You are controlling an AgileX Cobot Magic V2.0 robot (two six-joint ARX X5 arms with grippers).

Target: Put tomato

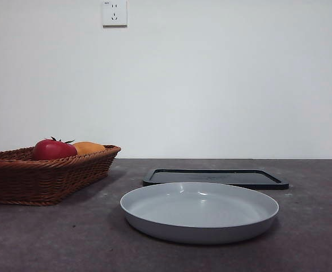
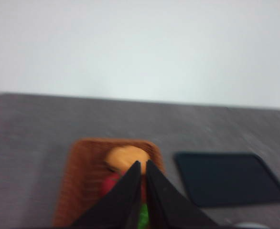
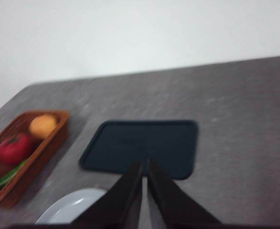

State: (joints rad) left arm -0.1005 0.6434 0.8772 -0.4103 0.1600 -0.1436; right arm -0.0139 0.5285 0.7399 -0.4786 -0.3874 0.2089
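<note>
The red tomato (image 1: 53, 149) lies in a brown wicker basket (image 1: 38, 177) at the left, next to an orange-yellow fruit (image 1: 88, 148). The right wrist view shows the tomato (image 3: 15, 147) in the basket (image 3: 44, 152) too. In the left wrist view only a red edge of it (image 2: 110, 183) shows beside the jaws. My left gripper (image 2: 143, 164) is shut and empty, high up, short of the basket (image 2: 78, 179). My right gripper (image 3: 144, 163) is shut and empty, high up, short of the dark tray (image 3: 145, 143). Neither arm shows in the front view.
A grey plate (image 1: 200, 212) stands in front at the middle, with a flat dark tray (image 1: 217, 178) behind it. A green vegetable (image 3: 4, 179) lies in the basket beside the tomato. A wall stands behind the table.
</note>
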